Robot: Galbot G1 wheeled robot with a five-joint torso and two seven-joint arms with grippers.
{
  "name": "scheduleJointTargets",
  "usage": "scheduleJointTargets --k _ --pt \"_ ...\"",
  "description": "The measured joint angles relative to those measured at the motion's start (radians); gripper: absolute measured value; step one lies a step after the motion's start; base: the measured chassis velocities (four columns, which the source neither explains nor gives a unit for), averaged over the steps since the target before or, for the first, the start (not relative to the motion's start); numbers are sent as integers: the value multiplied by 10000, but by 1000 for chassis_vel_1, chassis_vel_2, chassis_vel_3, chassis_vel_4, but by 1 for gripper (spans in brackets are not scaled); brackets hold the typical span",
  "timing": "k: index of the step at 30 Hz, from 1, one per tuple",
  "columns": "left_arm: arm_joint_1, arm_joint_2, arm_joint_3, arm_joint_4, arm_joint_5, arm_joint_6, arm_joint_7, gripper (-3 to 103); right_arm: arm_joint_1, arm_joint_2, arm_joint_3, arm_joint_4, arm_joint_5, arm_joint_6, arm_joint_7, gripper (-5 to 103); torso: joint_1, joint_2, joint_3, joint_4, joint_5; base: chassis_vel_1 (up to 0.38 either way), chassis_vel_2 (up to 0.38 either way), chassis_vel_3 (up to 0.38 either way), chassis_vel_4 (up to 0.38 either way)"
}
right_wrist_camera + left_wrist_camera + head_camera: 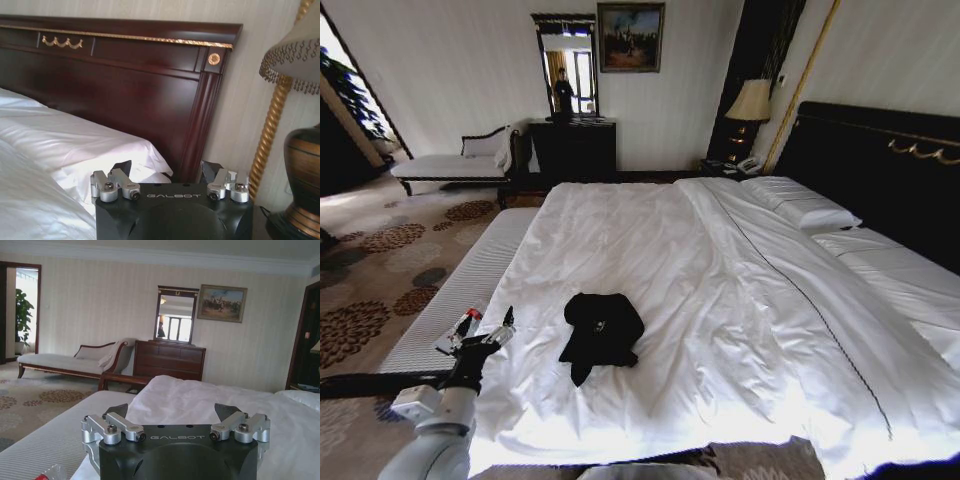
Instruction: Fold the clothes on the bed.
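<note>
The clothes (602, 335), one black T-shirt, lie bunched in a small heap on the white duvet of the bed (720, 270), toward its near left part. My left gripper (490, 328) hovers at the bed's left edge, a little left of the shirt and apart from it. In the left wrist view the left gripper (172, 411) is open and holds nothing, looking across the duvet. My right gripper (166, 167) is also open and holds nothing, facing the dark headboard (130, 95) with gold trim.
A grey striped bench (450, 300) runs along the bed's left side, with a small red-tipped item (460, 328) lying by my left gripper. White pillows (800, 205) rest at the headboard. A chaise longue (450, 165), dark dresser (572, 150) and lamp (750, 100) line the far wall.
</note>
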Motion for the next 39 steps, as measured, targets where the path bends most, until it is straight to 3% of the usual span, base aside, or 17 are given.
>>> scheduleJointTargets --k 2,4,7,8,12,16,22,25,29,39 --pt "13 3 -2 0 -1 2 -1 99 -65 75 -1 284 0 1 0 79 0 0 0 -1 0 0 0 0 0" --pt "32 21 -4 4 5 3 -4 99 -273 314 -63 1210 114 -88 46 90 1 0 0 1 -1 0 0 0 0" --pt "37 56 -7 14 8 3 -7 99 -517 558 -173 2200 673 -532 137 95 1 0 0 4 0 0 0 0 0" --pt "35 92 -12 25 8 10 -7 99 -688 740 -245 2914 1263 -976 200 100 1 0 0 2 -1 0 0 0 0" --pt "-60 212 -48 66 -102 37 -52 99 -1156 1278 -599 5274 2746 -1972 407 100 2 0 0 0 -6 0 0 0 0" --pt "-74 225 -64 162 -212 95 -78 99 -1683 1799 -1184 7225 3529 -2428 516 100 3 0 0 3 -3 0 0 0 0" --pt "52 202 -88 390 -182 100 -76 99 -1920 2546 -2165 9025 3089 -2526 573 100 2 0 1 0 -3 0 0 0 0" --pt "101 217 -159 549 -183 57 -42 99 -1925 3190 -3483 10261 1687 -2236 704 100 2 0 0 2 -3 0 0 0 0" --pt "76 190 -92 554 -140 47 -38 99 -1919 3601 -4175 10573 986 -2375 857 100 3 0 1 1 -2 0 0 0 0" --pt "8 149 76 572 9 64 -50 99 -2276 3929 -4527 10501 138 -2000 708 100 3 0 0 0 0 0 0 0 0"
